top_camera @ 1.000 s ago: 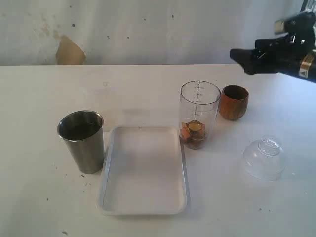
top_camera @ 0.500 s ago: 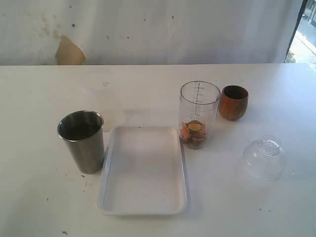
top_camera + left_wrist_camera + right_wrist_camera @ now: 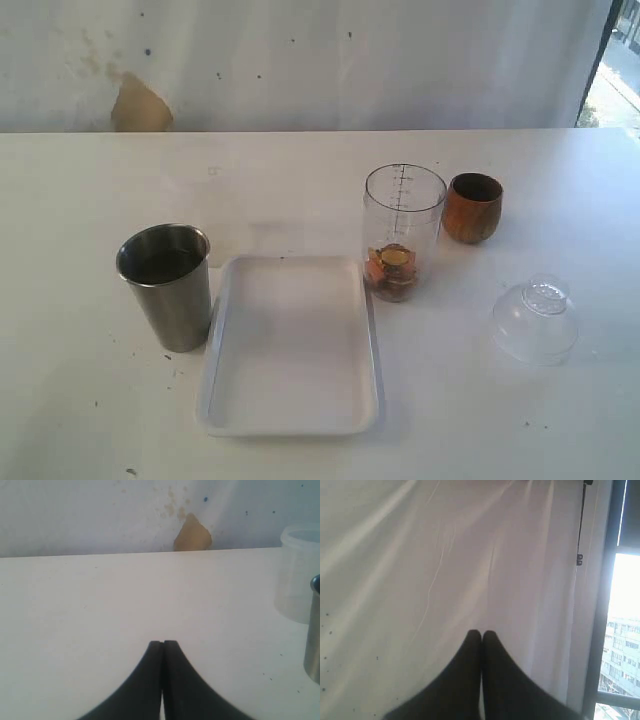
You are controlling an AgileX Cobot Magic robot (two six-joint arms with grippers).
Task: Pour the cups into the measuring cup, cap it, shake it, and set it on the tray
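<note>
Both the left gripper (image 3: 162, 646) and right gripper (image 3: 481, 636) are pressed together, empty. The steel tumbler (image 3: 168, 290) stands left of the tray (image 3: 290, 426). Grasp it mid-height and pour slowly into the measuring cup (image 3: 403, 225) by the tray's far right corner.

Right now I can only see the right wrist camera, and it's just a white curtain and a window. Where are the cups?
Observer: The wooden cup stands on the table, beside the measuring cup, to its right in the exterior view.
Operator: And the shiny one?
Observer: The steel tumbler stands upright, right beside the tray, on its left in that view.
Operator: Is the lid on?
Observer: No. The clear dome lid lies on the table, apart from the measuring cup, whose top is open.
</note>
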